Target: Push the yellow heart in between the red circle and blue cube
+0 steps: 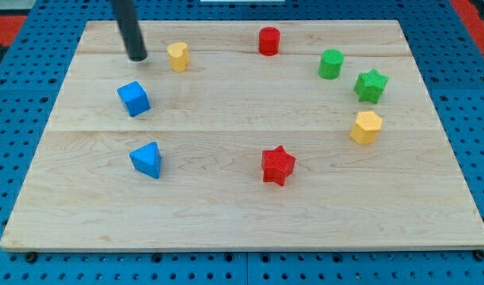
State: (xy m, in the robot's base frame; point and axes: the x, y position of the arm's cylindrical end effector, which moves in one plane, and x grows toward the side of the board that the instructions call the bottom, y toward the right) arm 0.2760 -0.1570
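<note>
Likely light and slippery, the yellow heart point(177, 56) wants a centred shove; my tip point(137, 58), clawless, sits just left.

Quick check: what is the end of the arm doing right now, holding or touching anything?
My tip: no gripper, holding nothing; it sits just to the view's left of the yellow heart, apart from it, above the blue cube.
</note>
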